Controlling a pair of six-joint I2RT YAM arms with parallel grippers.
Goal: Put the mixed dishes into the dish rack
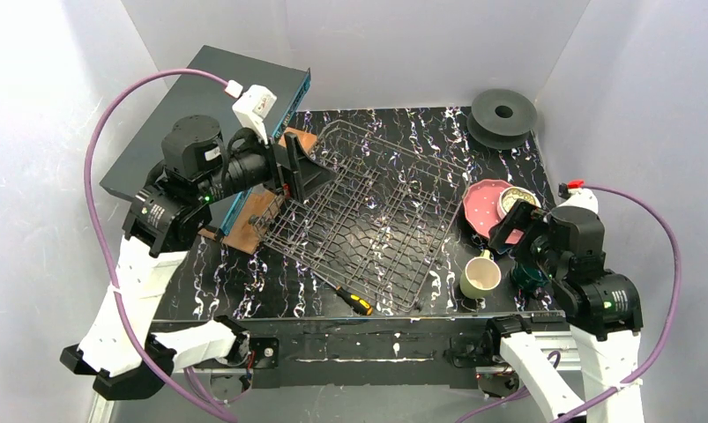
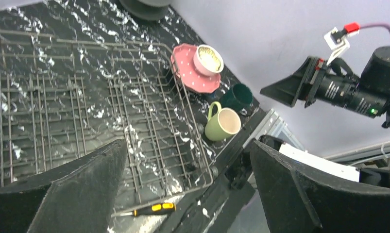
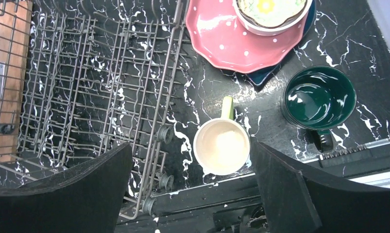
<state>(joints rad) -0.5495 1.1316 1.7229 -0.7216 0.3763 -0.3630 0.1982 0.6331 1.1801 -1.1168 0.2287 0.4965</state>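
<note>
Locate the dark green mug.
Right wrist view: the dark green mug stands upright on the right side of the table, outside the wire dish rack, right of the pale yellow-green mug and closer to the near edge than the pink speckled plate.

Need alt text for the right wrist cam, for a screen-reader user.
The open right gripper hangs above a pale yellow-green mug standing upright on the black marbled table, just right of the dish rack, which holds no dishes in this view. Farther off, a white bowl sits on a pink speckled plate; a dark green mug stands to the right.
</note>
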